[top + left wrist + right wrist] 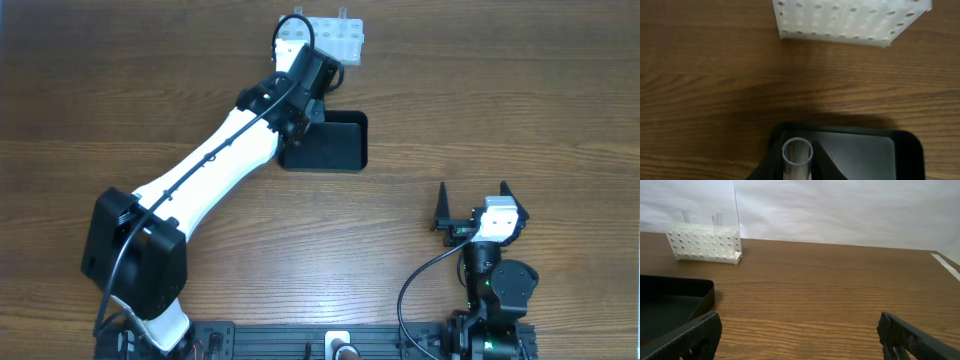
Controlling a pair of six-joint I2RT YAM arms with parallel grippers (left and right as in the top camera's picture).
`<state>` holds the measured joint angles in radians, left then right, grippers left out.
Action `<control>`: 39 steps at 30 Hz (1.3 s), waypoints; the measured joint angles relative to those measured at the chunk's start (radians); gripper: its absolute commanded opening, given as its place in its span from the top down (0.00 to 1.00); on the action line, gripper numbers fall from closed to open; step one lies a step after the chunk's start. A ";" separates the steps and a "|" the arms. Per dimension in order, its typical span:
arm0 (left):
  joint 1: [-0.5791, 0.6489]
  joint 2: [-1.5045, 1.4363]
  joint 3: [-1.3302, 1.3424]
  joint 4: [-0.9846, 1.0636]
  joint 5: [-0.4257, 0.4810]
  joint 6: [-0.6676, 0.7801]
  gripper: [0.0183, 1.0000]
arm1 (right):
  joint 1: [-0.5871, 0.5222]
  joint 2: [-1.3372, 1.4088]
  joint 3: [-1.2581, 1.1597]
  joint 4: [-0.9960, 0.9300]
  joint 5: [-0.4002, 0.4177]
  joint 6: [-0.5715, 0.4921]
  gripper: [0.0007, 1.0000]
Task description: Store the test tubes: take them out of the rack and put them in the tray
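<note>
The white test tube rack (327, 40) stands at the far side of the table, with the black tray (335, 140) just in front of it. My left gripper (299, 126) hangs over the tray's left end. In the left wrist view it (800, 167) is shut on a clear test tube (798, 152), whose open mouth faces the camera above the tray (865, 150), and the rack (850, 20) lies beyond. My right gripper (473, 212) rests open near its base with nothing between its fingers. From there, the rack (704, 244) shows two tubes (716, 219) sticking up.
Bare wooden table surrounds the rack and tray. The tray's corner (675, 297) lies to one side of my right gripper (800, 345). A white backdrop stands behind the table's far edge.
</note>
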<state>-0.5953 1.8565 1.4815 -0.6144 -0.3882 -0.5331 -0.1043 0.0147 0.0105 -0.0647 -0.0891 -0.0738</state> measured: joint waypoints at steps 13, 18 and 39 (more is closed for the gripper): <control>0.000 0.084 0.000 -0.033 0.018 -0.063 0.98 | 0.000 0.000 0.000 0.000 0.000 0.000 0.01; 0.000 0.114 0.000 -0.008 0.019 -0.066 0.98 | 0.000 0.000 0.000 0.000 0.000 -0.001 0.01; 0.009 0.182 0.000 0.031 0.018 -0.075 0.60 | 0.000 0.000 0.000 0.000 0.000 0.000 0.01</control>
<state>-0.5861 2.0388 1.4815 -0.5838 -0.3698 -0.6079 -0.1043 0.0147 0.0105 -0.0647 -0.0891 -0.0742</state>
